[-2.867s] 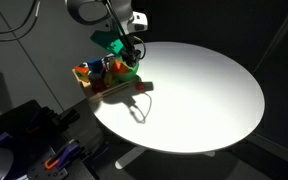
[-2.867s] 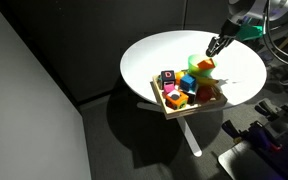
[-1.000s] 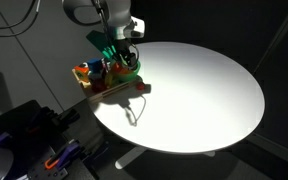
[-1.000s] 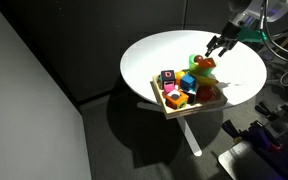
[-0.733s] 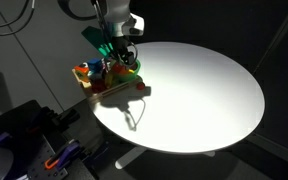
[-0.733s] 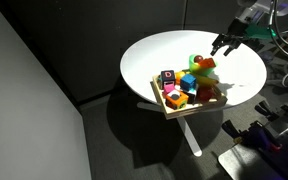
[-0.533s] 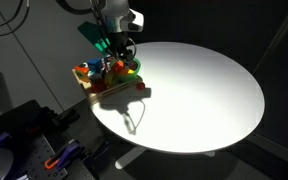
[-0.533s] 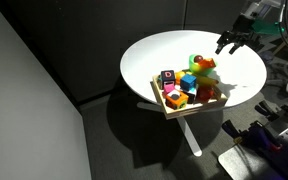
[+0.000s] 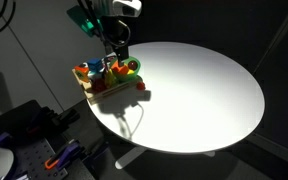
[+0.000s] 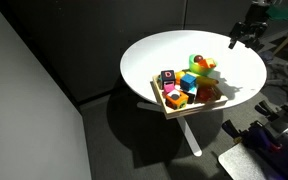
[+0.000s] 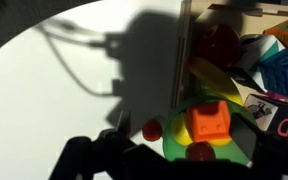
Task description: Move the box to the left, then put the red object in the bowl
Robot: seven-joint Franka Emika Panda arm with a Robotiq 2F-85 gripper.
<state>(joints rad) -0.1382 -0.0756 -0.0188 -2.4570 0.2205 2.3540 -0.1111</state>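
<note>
A shallow light-brown wooden box (image 10: 192, 107) sits at the rim of a round white counter (image 10: 154, 55), one corner reaching the edge in both exterior views. It is packed with bright toy blocks (image 10: 176, 88) in orange, blue, yellow and red. A small green bowl (image 10: 201, 66) stands at the end of the box nearer the counter's middle. It cannot be told whether the bowl stands inside the box or against its wall.

In the wrist view the bowl (image 11: 216, 148) holds an orange piece (image 11: 210, 122). A small round red piece (image 11: 152, 129) lies on the white counter just beside the bowl, outside the box wall (image 11: 182, 60).

The tool (image 10: 239, 38) hangs in the air above and beyond the bowl, touching nothing. Its dark fingers (image 11: 84, 158) stand wide apart with nothing between them. In an exterior view the tool (image 9: 119, 48) points downward over the box (image 9: 114, 92).
</note>
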